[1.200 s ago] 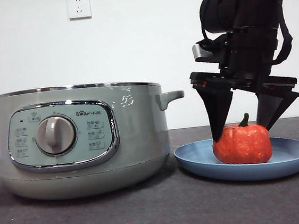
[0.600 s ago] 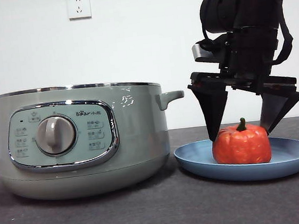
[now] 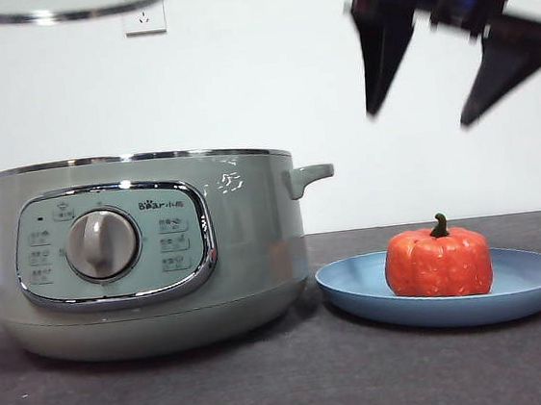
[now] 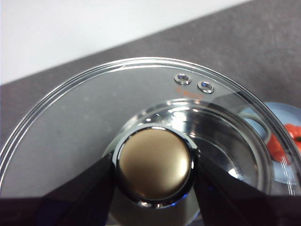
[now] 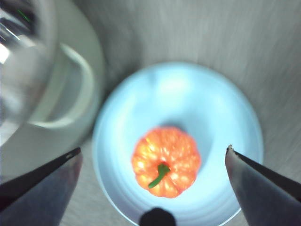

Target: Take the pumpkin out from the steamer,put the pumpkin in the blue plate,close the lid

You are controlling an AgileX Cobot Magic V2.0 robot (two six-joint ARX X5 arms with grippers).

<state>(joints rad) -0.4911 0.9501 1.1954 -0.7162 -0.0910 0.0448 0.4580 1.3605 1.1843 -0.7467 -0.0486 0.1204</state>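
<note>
The orange-red pumpkin [image 3: 438, 262] sits upright on the blue plate [image 3: 535, 283], to the right of the pale green steamer [image 3: 151, 263], which stands uncovered. High above the pumpkin my right gripper [image 3: 421, 114] hangs open and holds nothing. The right wrist view looks straight down on the pumpkin [image 5: 165, 160] in the plate [image 5: 188, 94] between that gripper's [image 5: 153, 150] wide-spread jaws. My left gripper [image 4: 154, 172] is shut on the knob [image 4: 154, 162] of the glass lid [image 4: 94, 117]. The lid's rim [image 3: 47, 7] shows at the top left, well above the steamer.
The steamer's side handle [image 3: 308, 175] reaches toward the plate, with a small gap between pot and plate. Dark table [image 3: 290, 384] stretches in front of both. A white wall with a socket [image 3: 143, 19] stands behind.
The right gripper has risen from around the pumpkin to high above it, still open. The lid's rim has come into the front view at top left. The pumpkin stays on the plate.
</note>
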